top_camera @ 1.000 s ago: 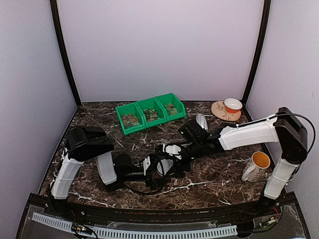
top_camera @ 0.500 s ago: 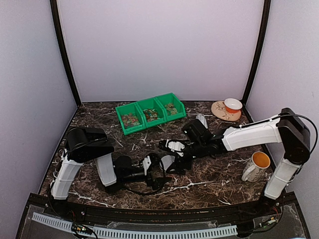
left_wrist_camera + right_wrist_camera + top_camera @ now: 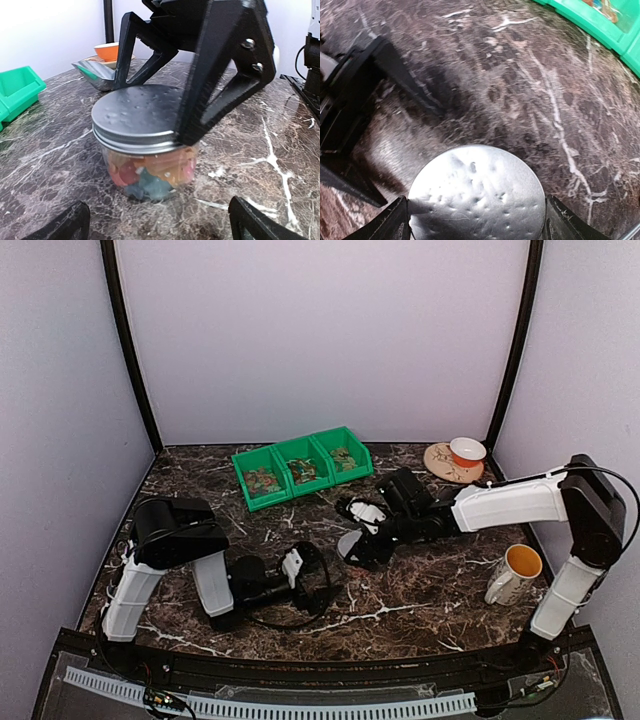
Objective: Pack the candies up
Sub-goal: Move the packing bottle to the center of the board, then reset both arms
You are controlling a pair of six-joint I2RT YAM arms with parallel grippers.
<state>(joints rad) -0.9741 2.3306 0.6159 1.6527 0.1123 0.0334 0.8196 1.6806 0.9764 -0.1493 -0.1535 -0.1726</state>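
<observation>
Some candies (image 3: 160, 172) sit packed in the jar (image 3: 120, 155) on the table (image 3: 280, 150), lid (image 3: 135, 115) on. My right fingers (image 3: 225, 65) clasp that lid; my left fingers (image 3: 62, 227) gape wide, empty. More remain in the green bins (image 3: 262, 502).

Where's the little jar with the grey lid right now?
In the top view the jar sits mid-table, gripped by the right gripper, nearer than the green bins, with the open left gripper to its left.

"What is at the back?"
"Plain pale walls (image 3: 320, 330), a black pole (image 3: 128, 350) at the upper left, a second pole (image 3: 515, 340) at the upper right."
"And lower down?"
"A dark worktop (image 3: 420, 605) with thin white lines, like stone."
</observation>
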